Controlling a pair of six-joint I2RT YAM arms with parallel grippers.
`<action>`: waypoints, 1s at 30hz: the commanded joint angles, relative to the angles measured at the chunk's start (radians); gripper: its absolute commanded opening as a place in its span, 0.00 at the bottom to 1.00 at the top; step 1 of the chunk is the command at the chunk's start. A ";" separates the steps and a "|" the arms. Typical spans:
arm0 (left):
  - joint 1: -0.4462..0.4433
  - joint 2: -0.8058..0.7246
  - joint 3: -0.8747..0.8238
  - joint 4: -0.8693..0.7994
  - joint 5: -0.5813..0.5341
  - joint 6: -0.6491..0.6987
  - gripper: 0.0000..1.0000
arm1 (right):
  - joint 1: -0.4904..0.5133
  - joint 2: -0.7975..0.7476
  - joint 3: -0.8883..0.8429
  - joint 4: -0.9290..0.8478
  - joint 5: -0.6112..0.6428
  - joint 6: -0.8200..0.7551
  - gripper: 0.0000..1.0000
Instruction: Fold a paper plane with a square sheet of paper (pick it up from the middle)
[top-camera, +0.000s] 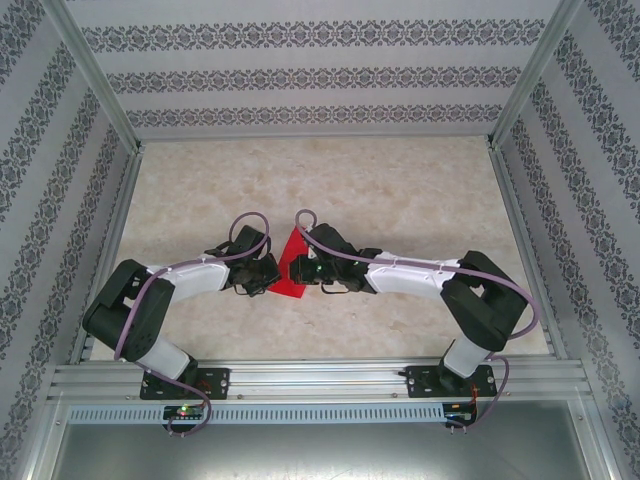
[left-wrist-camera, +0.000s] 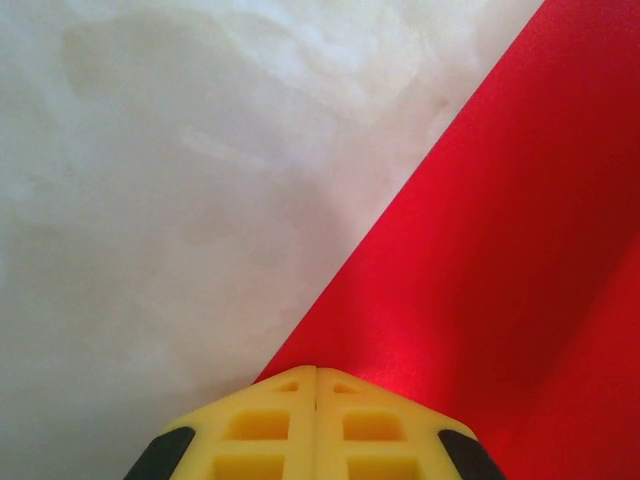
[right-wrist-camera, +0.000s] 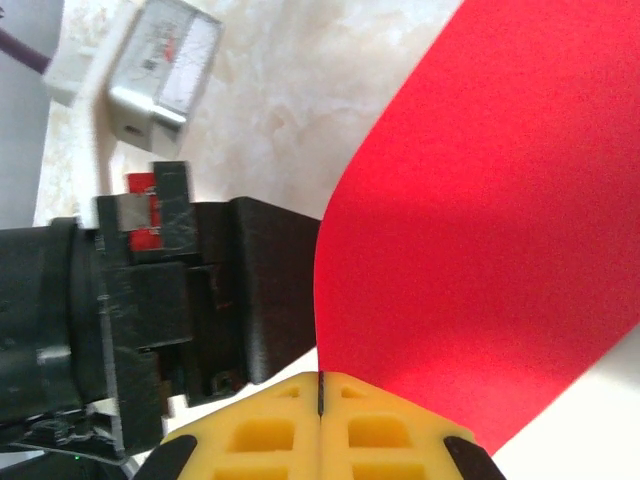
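Note:
The square sheet of paper (top-camera: 291, 262) is bright red and lies at the table's middle between both grippers, showing as a narrow triangle from above. My left gripper (top-camera: 270, 277) is shut, its yellow fingertips (left-wrist-camera: 290, 385) resting over the sheet's (left-wrist-camera: 500, 250) near edge, which runs diagonally away across the table. My right gripper (top-camera: 301, 270) is shut on the sheet (right-wrist-camera: 480, 230). The paper's curved edge runs straight into the seam between its fingertips (right-wrist-camera: 345, 392), and the sheet bows upward from there.
The marble-patterned tabletop (top-camera: 330, 180) is boxed in by patterned walls and aluminium rails (top-camera: 320, 378). The left arm's black wrist body (right-wrist-camera: 180, 290) and its grey camera block (right-wrist-camera: 165, 70) sit very close to my right gripper.

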 joint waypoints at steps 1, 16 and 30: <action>0.011 0.034 -0.010 -0.018 -0.004 -0.015 0.00 | -0.033 0.028 -0.035 0.021 -0.056 0.021 0.00; 0.009 0.036 0.017 -0.064 -0.024 0.013 0.00 | -0.114 0.120 -0.013 -0.006 -0.166 -0.110 0.01; 0.008 0.036 0.031 -0.087 -0.032 0.027 0.00 | -0.166 0.190 0.070 -0.101 -0.199 -0.213 0.03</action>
